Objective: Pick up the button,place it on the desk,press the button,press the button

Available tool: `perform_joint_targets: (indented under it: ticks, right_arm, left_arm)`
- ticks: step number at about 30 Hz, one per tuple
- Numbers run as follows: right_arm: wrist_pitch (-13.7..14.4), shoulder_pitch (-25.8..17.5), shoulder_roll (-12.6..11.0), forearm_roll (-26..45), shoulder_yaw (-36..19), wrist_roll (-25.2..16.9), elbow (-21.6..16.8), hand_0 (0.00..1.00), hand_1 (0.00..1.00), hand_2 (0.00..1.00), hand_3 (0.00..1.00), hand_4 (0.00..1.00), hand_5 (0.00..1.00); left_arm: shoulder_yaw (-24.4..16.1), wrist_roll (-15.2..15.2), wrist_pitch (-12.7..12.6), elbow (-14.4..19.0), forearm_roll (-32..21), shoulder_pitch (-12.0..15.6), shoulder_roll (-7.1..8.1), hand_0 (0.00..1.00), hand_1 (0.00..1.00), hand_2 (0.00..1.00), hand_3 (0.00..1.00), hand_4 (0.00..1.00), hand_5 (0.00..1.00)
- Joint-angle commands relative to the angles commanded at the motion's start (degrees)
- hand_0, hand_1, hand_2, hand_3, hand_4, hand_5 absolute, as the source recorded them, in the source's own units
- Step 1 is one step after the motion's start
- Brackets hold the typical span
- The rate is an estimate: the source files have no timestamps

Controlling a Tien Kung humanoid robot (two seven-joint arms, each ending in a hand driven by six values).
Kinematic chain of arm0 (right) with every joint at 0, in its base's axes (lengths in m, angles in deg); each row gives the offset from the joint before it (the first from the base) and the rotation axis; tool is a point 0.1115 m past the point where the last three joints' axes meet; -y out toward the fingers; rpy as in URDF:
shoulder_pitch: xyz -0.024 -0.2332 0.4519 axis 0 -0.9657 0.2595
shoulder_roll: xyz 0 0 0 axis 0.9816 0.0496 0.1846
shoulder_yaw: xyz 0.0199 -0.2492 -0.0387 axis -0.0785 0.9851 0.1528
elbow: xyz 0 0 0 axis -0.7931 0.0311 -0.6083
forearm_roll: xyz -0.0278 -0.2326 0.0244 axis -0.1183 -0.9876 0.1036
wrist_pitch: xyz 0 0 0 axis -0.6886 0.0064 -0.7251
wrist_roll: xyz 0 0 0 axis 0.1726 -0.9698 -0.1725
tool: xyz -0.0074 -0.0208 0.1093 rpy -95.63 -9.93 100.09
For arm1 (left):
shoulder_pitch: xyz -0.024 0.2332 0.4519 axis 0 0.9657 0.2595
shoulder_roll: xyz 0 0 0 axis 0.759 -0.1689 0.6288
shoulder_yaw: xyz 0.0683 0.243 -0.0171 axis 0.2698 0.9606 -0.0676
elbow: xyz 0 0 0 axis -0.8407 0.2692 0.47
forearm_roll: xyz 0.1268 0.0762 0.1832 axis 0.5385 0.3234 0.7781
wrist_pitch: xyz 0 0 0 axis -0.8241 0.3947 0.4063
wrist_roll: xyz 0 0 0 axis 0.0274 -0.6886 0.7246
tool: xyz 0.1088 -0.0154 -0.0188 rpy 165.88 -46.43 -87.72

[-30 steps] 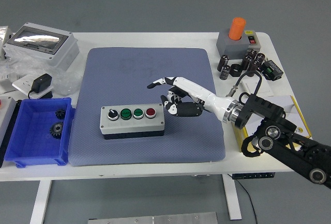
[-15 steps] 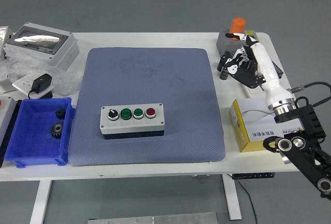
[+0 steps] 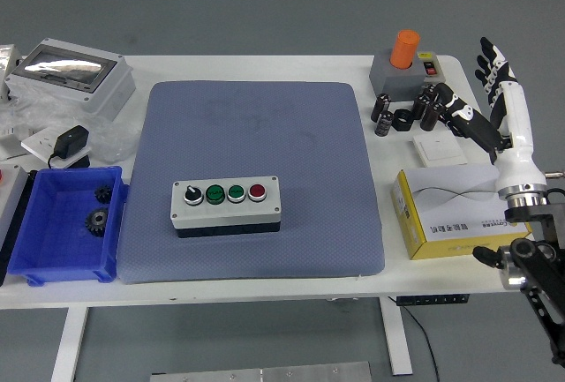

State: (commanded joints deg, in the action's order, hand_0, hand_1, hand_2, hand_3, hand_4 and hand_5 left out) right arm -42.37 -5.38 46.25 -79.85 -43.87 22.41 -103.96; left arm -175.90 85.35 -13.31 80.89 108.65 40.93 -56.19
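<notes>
White table [image 3: 291, 69] under a blue-grey mat [image 3: 256, 126], and the button box [image 3: 227, 205] sits on the mat's near half. Well apart to its right, the right hand [image 3: 499, 104] is raised at the table's right edge, fingers spread, holding nothing.

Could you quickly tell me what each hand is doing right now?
Left hand: not in view.
Right hand: open, holding nothing, raised at the table's right edge.
</notes>
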Motion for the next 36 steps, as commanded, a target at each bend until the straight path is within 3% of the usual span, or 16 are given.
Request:
perform_joint_targets:
  ticks: [18,36]
  right_arm:
    - [-2.9,0.6,0.9,2.9,1.0,-0.1,0.5,0.881,0.888,0.878,0.889,0.916,0.687]
    - [-3.2,0.6,1.2,3.5,0.6,-0.3,0.8,0.873,0.875,0.866,0.872,0.896,0.683]
  left_arm:
    - [0.3,0.6,-0.1,0.1,-0.9,1.0,-0.54,0.723,0.704,0.686,0.833,0.543,0.873]
    - [0.4,0.7,0.0,0.1,-1.1,0.9,-0.56,0.723,0.705,0.687,0.836,0.559,0.858]
